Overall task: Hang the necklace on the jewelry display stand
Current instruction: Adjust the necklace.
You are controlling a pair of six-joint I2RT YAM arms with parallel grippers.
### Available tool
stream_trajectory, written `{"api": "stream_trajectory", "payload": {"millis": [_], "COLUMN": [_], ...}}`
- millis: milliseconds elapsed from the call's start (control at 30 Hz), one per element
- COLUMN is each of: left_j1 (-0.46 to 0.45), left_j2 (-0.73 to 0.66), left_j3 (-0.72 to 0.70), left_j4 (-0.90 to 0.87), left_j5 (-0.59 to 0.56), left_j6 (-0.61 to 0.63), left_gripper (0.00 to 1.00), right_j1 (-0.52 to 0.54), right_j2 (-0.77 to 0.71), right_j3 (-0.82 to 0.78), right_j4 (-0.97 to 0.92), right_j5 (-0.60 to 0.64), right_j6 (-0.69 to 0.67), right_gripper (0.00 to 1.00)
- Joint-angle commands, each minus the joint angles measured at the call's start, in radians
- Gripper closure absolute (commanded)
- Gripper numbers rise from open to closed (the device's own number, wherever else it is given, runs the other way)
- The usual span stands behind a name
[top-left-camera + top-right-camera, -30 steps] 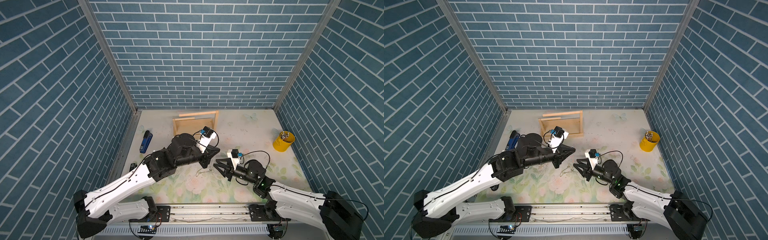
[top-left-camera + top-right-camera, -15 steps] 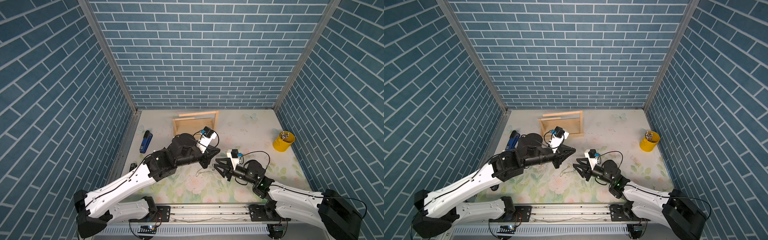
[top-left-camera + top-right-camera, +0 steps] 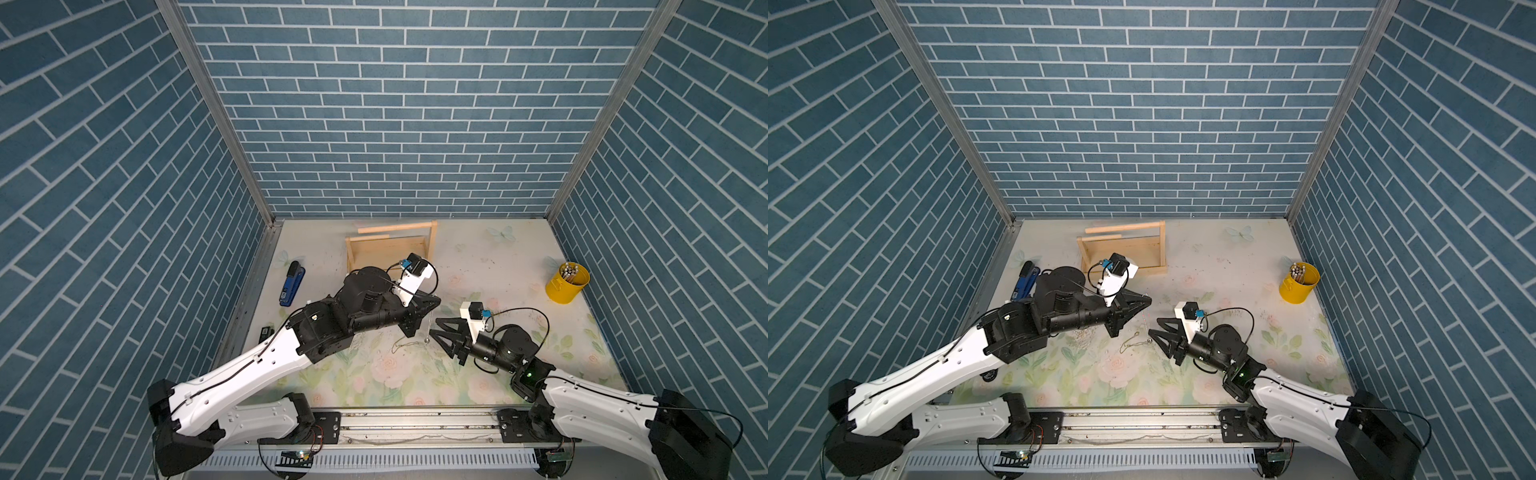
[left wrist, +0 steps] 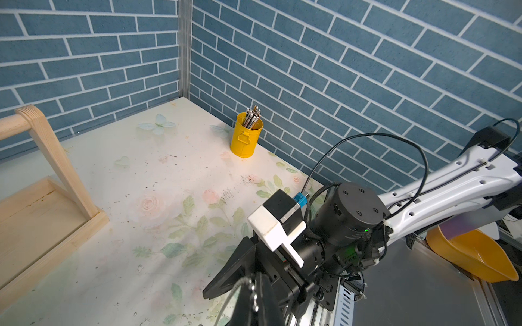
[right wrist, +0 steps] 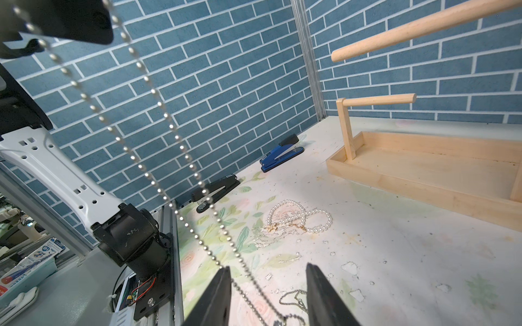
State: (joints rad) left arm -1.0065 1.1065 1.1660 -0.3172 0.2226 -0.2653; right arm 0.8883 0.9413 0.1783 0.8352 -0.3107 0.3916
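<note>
Over the bench (image 3: pixel 490 266) our left end effector (image 3: pixel 432 301) pinches the necklace (image 5: pixel 158 98) so its loop dangles; our right end effector (image 5: pixel 268 271) straddles it, jaws apart, likely to spread it for the stand (image 3: pixel 390 249) behind.

Left claw (image 4: pixel 252 302) gripping the necklace (image 4: pixel 230 296) is blurred and cropped; jewelry display stand (image 4: pixel 60 166) runs off-frame.

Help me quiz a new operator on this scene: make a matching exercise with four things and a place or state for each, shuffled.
1 yellow cup
2 blue stapler
3 ball chain
4 pearl necklace

a coiled on the table
b hangs from the left fingers
c holds thin sticks
d by the left wall

Pairs: 1-c; 2-d; 3-b; 4-a
</note>
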Motion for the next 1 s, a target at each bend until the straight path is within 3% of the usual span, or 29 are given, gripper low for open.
{"api": "stream_trajectory", "payload": {"millis": [0,100,433,500,667,767,900,967], "left_j1": [0.003,0.003,0.003,0.003,0.003,0.003,0.004,0.004], "left_j2": [0.007,0.009,-0.025,-0.031,-0.033,-0.031,-0.033,-0.042], "left_j3": [0.003,0.006,-0.006,-0.008,-0.008,-0.006,-0.003,-0.006], "left_j4": [0.016,0.02,0.022,0.018,0.016,0.018,0.012,0.007], "left_j5": [0.015,0.023,0.034,0.03,0.025,0.028,0.026,0.02], "left_j6": [-0.006,-0.009,-0.017,-0.017,-0.014,-0.011,-0.009,-0.009], "left_gripper": [1.0,1.0,1.0,1.0,1.0,1.0,1.0,1.0], "right_j1": [0.005,0.005,0.005,0.005,0.014,0.018,0.02,0.02], "right_j2": [0.036,0.064,0.181,0.198,0.218,0.23,0.244,0.239], "right_j3": [0.018,0.029,0.061,0.064,0.072,0.078,0.081,0.08], "right_j4": [0.01,0.022,0.085,0.107,0.114,0.112,0.108,0.094], "right_j5": [-0.007,0.001,0.012,-0.01,-0.025,-0.027,-0.015,0.002], "right_j6": [-0.017,-0.026,-0.046,-0.038,-0.031,-0.031,-0.03,-0.029], "right_gripper": [0.54,0.54,0.81,0.79,0.61,0.57,0.85,0.92]}}
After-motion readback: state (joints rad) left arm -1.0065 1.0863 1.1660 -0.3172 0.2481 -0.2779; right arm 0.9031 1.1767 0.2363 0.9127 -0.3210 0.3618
